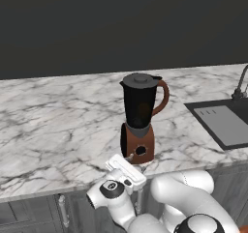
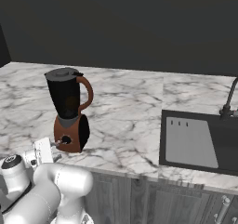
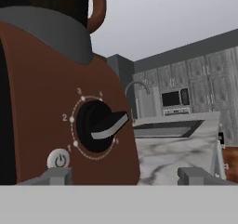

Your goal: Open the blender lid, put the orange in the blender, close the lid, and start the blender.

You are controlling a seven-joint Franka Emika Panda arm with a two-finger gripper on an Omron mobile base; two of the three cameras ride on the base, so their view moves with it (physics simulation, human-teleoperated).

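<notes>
Hand view: gripper (image 3: 124, 175) (jaws apart) faces blender (image 3: 56, 111) dial.

My two base cameras are looking forward and down from behind me, both sharing the blender (image 1: 140, 118) and sink (image 2: 200, 141). My hand camera is facing the blender's dial (image 3: 96, 127) very closely.

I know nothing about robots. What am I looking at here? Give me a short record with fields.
setting: marble counter with a sink at its right
blender: upright near the counter's front edge
blender lid: on the jar
orange: faint orange glow inside the dark jar
dial: black, on the brown base, power button below it
gripper: at the blender's base, fingers apart, holding nothing
</notes>
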